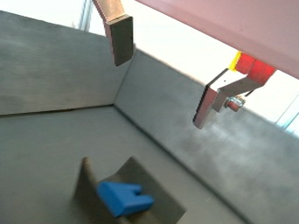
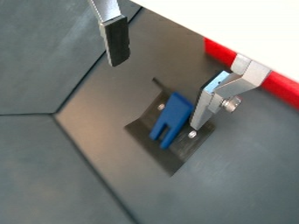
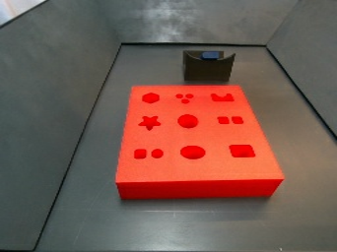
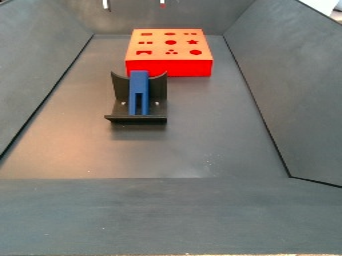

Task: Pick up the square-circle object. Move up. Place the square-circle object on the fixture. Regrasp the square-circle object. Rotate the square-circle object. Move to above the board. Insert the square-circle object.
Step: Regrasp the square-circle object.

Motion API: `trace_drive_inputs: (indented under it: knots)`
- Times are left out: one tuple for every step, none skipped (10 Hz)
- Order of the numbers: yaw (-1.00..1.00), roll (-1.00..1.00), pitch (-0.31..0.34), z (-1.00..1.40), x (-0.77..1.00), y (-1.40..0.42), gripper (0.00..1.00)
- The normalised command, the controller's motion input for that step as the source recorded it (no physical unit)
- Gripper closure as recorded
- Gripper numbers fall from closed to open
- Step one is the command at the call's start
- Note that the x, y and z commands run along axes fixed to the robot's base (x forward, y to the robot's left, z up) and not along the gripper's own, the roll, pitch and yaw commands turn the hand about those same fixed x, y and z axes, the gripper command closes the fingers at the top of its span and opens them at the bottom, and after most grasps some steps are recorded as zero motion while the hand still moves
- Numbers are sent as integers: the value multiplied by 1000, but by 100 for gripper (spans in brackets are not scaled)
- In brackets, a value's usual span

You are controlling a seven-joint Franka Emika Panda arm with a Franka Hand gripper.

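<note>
The blue square-circle object (image 2: 173,118) rests in the notch of the dark fixture (image 2: 167,149), prongs pointing away from the board. It shows in both wrist views and both side views (image 1: 122,198) (image 4: 139,92) (image 3: 208,54). My gripper (image 2: 159,87) hangs open well above the fixture, with nothing between its fingers (image 1: 121,44). The square-circle object lies below, close to one finger (image 2: 207,103) in that wrist view. The red board (image 3: 191,138) lies flat beyond the fixture (image 4: 135,115).
Grey walls enclose the dark floor on all sides (image 4: 40,80). The board (image 4: 170,50) sits near the far wall in a side view, and the fixture (image 3: 207,69) stands a short gap from the board's edge. A strip of the board (image 2: 274,83) shows behind a finger.
</note>
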Motion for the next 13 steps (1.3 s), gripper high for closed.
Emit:
trace_drive_inputs:
  knots:
    - [56, 1000, 95, -10, 74, -30, 0]
    - [74, 1000, 129, -11, 88, -34, 0]
    - [91, 874, 152, -12, 96, -37, 0]
    - [115, 614, 148, -11, 95, -41, 0]
    - [134, 417, 138, -14, 92, -38, 0]
    - [151, 272, 118, -4, 85, -26, 0]
    - [143, 281, 7, -1000, 31, 78, 0]
    - [143, 264, -16, -1000, 33, 76, 0]
    - [121, 208, -46, -1000, 45, 65, 0]
    - [99, 156, -61, -1000, 53, 61, 0]
    - [77, 116, -75, -1000, 63, 58, 0]
    - [56, 90, -86, -1000, 70, 56, 0]
    - [28, 80, -89, -1000, 79, 52, 0]
